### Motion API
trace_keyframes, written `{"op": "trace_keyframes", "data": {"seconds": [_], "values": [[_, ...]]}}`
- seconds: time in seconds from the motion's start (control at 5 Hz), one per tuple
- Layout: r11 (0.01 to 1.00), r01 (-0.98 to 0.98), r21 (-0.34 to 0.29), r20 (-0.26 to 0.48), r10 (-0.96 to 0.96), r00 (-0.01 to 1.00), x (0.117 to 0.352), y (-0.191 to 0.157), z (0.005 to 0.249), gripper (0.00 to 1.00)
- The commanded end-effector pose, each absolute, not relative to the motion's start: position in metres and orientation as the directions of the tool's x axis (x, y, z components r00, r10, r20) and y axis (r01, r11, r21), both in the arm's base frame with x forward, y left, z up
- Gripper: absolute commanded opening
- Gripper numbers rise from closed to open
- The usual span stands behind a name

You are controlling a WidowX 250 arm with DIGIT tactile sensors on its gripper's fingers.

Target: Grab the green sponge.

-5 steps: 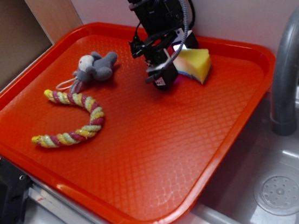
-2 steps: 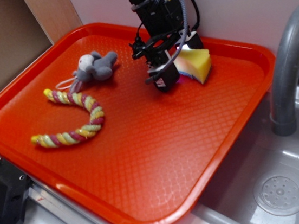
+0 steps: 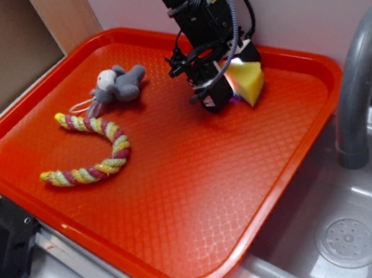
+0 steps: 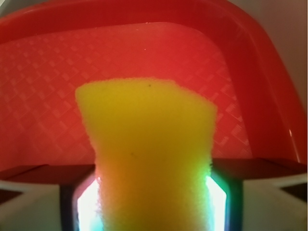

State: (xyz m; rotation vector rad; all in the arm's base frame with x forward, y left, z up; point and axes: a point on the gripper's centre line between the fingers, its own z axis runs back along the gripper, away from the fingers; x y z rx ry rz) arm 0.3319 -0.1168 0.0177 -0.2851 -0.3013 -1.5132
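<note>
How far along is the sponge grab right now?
Done: the hand is down at the green sponge on the red tray. In hand: the wrist view shows the sponge between the fingers, though a firm grip is not confirmed. Left: close fully and lift; it looks unlifted.

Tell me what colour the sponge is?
Bright yellow; the green sponge shows best in the wrist view.

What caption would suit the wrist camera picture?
Yellow sponge sitting between the gripper fingers above an orange tray.
</note>
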Motion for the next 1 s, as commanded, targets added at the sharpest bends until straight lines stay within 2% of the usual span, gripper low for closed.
{"op": "trace_keyframes", "data": {"seconds": [0.0, 0.2, 0.4, 0.6, 0.8], "values": [[0.032, 0.999, 0.039, 0.286, -0.958, 0.02, 0.315, -0.134, 0.025, 0.0], [0.165, 0.984, 0.074, 0.169, -0.974, 0.15, 0.311, -0.121, 0.037, 0.0], [0.332, 0.937, 0.111, 0.061, -0.943, 0.327, 0.302, -0.108, 0.059, 0.0], [0.538, 0.826, 0.165, -0.042, -0.833, 0.551, 0.271, -0.093, 0.1, 0.0], [0.732, 0.671, 0.113, -0.037, -0.672, 0.739, 0.249, -0.08, 0.129, 0.0]]}}
